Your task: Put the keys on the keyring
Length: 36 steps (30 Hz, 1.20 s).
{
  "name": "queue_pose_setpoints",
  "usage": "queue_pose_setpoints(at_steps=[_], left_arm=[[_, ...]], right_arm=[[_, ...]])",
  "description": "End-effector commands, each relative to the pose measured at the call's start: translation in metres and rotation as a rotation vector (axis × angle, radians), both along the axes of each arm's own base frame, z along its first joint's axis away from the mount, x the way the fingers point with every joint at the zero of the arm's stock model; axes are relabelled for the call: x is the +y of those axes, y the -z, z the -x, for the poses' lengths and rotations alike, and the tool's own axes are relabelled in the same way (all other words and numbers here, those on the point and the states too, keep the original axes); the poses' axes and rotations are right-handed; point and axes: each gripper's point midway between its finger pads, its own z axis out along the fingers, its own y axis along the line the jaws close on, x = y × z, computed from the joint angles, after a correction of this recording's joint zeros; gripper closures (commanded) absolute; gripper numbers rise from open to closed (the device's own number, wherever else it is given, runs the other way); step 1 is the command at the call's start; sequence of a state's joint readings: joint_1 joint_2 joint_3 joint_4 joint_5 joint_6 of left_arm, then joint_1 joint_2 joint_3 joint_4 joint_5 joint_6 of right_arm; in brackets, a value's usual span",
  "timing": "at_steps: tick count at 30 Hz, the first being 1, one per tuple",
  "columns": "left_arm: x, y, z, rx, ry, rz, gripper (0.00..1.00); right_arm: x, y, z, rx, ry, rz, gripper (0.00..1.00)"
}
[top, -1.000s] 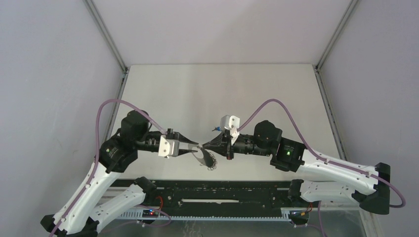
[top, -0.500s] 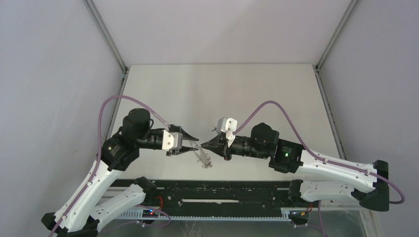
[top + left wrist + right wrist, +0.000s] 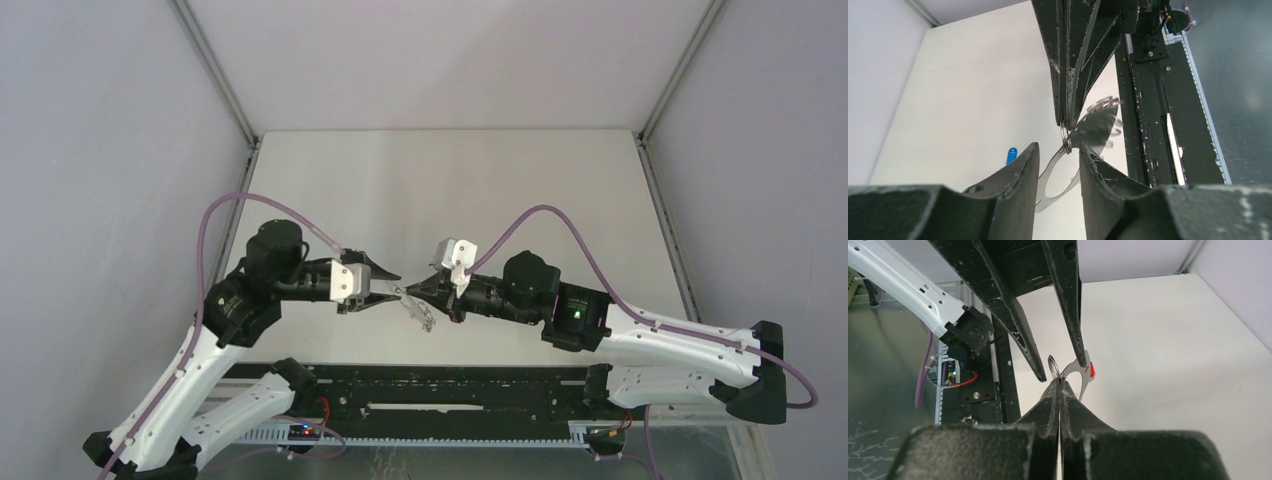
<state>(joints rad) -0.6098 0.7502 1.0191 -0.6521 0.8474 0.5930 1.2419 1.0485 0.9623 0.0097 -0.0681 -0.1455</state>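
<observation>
- left gripper: fingers apart, one on each side of the keyring; can't tell if they touch it.
- blue key: flat on the table, left of the keyring in the left wrist view, apart from it.
- keyring: held up between both grippers.
- right gripper: fingers together, clamped on the keyring's wire loop.
- red key: just right of the keyring, partly behind it; attached or not, can't tell.
</observation>
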Motion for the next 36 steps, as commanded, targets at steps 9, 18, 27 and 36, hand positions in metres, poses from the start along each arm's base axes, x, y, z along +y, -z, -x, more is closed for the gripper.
queue_pose_setpoints(at_steps=[9, 18, 27, 36], left_arm=[[0.005, -0.016, -0.007, -0.056, -0.072, 0.033, 0.64], [0.001, -0.008, 0.009, 0.031, -0.002, 0.017, 0.69], [-0.003, -0.004, 0.002, 0.045, -0.028, 0.002, 0.71], [-0.001, 0.001, -0.008, 0.03, -0.073, -0.018, 0.99]], right_arm=[[0.0, -0.032, -0.006, -0.044, 0.048, -0.07, 1.0], [-0.001, -0.033, -0.009, -0.046, 0.081, -0.075, 1.0], [0.004, -0.033, -0.006, -0.052, 0.067, -0.075, 1.0], [0.005, -0.037, -0.004, -0.056, 0.061, -0.077, 1.0]])
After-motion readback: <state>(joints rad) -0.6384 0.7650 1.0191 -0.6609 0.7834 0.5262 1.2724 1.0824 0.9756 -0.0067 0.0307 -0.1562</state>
